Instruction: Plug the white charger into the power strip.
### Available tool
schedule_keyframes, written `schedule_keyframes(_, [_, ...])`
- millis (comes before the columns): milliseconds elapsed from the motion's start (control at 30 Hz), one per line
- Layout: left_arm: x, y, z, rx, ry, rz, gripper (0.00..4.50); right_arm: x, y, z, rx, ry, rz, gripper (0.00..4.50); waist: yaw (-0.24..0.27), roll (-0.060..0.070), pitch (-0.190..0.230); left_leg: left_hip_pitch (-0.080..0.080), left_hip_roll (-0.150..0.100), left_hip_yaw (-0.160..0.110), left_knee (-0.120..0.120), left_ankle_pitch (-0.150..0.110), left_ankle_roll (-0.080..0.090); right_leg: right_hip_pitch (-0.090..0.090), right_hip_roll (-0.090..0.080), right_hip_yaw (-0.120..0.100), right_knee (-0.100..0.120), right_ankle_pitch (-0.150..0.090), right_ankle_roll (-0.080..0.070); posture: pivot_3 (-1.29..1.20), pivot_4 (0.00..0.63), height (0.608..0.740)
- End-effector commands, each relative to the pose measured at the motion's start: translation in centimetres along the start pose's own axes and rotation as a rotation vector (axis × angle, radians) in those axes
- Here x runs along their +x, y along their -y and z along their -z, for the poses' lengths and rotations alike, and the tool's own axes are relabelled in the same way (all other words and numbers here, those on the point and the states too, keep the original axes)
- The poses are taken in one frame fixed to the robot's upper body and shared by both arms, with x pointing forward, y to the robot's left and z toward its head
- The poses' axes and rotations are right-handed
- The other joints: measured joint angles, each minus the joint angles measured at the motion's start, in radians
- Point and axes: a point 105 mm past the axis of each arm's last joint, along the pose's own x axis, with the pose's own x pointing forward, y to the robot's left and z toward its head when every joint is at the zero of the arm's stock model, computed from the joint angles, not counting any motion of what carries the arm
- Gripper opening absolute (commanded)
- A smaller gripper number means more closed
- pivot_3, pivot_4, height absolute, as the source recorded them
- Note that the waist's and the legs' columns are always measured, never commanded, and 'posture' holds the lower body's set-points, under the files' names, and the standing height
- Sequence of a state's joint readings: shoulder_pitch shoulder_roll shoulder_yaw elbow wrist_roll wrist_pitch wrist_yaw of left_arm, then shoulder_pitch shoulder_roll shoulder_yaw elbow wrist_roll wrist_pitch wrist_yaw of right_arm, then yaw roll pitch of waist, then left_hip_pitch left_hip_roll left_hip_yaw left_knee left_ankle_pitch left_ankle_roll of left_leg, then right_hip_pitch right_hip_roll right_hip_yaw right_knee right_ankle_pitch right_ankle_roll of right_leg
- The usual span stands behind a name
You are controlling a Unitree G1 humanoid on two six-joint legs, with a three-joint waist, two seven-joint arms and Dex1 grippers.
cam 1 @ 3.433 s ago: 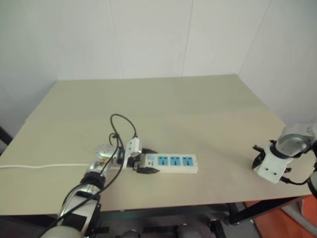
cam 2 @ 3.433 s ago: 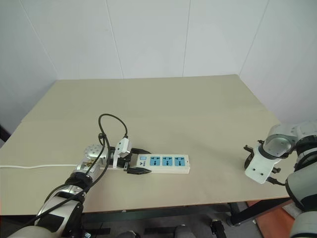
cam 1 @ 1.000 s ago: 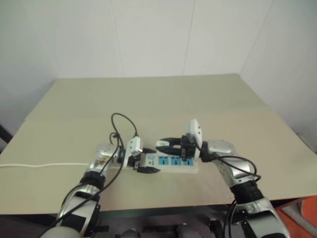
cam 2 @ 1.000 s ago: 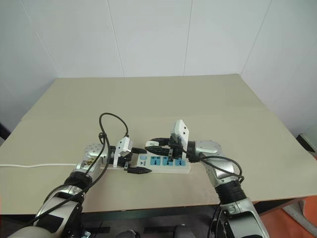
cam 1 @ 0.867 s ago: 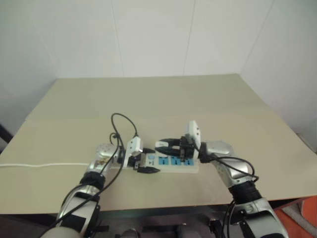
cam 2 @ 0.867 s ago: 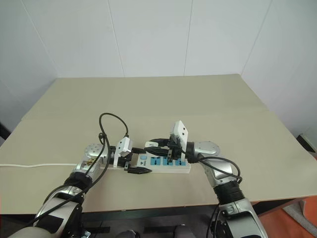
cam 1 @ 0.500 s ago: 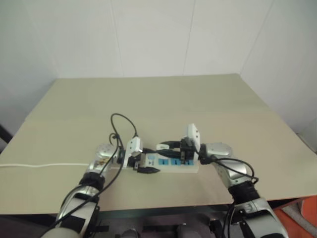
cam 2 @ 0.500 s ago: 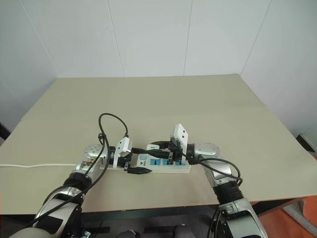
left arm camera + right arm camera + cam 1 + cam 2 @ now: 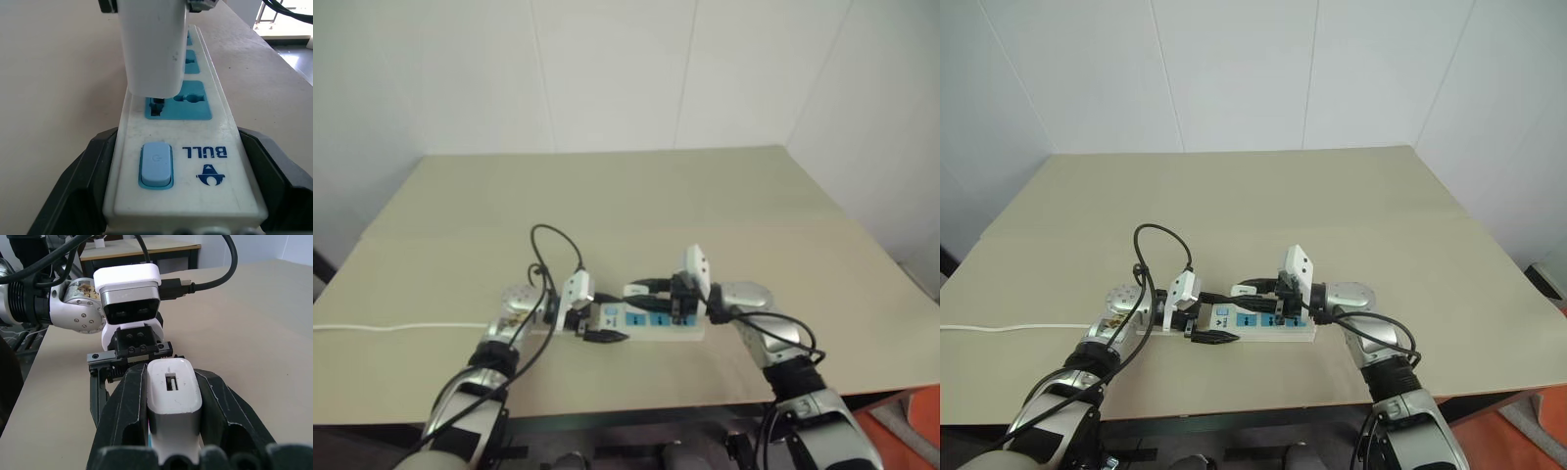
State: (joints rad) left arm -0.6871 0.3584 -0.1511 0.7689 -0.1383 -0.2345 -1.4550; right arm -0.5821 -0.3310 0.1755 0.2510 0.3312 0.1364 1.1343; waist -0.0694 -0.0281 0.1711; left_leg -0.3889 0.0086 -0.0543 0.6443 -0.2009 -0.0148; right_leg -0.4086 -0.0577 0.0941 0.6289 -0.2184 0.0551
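On table (image 9: 724, 206), head view: power strip (image 9: 651, 320) lies near front edge; left gripper (image 9: 599, 315) straddles its switch end, fingers on both sides; right gripper (image 9: 639, 291) reaches in from other end, above sockets.

Left wrist view: black fingers (image 9: 73, 191) clamp strip's sides; white charger (image 9: 152, 46) upright over nearest blue socket, prong at slot.

Right wrist view: fingers (image 9: 128, 416) pinch charger between them.

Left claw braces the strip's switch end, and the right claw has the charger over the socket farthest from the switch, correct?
Not quite. The left claw does brace the strip at its switch end, but the right claw's charger is at the socket nearest the switch, as the left wrist view shows.
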Motion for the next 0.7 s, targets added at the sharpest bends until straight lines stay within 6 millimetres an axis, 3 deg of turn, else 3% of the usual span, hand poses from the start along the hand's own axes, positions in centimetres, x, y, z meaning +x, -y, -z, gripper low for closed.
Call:
schedule_keyframes(33, [-0.10,0.66,0.93,-0.020,-0.038,0.023,3.30,-0.06,0.47,-0.69,-0.037,0.014,0.012,1.19,0.000,0.000,0.000,0.000,0.000,0.000,0.000,0.000,0.000,0.000,0.000,0.000,0.000,0.000,0.000,0.00,0.150,0.740])
schedule_keyframes(700, [-0.02,0.66,0.88,-0.021,-0.037,0.023,3.30,-0.08,0.54,-0.68,-0.052,0.018,-0.002,1.19,0.001,0.000,0.000,0.000,0.000,0.000,0.000,0.000,0.000,0.000,0.000,0.000,-0.001,0.000,0.000,0.00,0.150,0.740])
